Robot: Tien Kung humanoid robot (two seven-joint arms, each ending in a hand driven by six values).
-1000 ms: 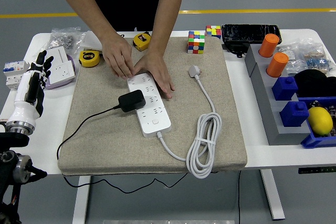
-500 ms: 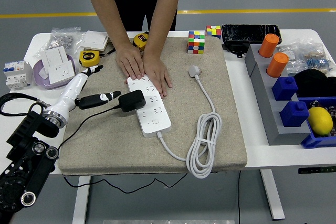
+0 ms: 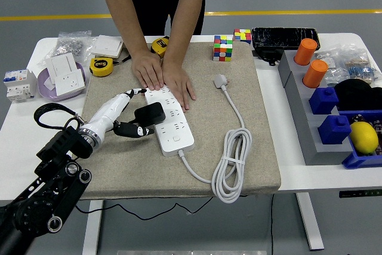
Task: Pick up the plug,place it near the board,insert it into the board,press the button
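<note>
Your left hand [image 3: 132, 117] cups the black plug [image 3: 150, 114] with loosely spread fingers at the power strip's [image 3: 170, 120] nine o'clock side, while the person's hands [image 3: 162, 76] pin its twelve o'clock end steady.

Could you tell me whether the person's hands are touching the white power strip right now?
Touching. In the head view both of the person's hands lie flat on the far end of the power strip, fingers overlapping its top with no gap.
</note>
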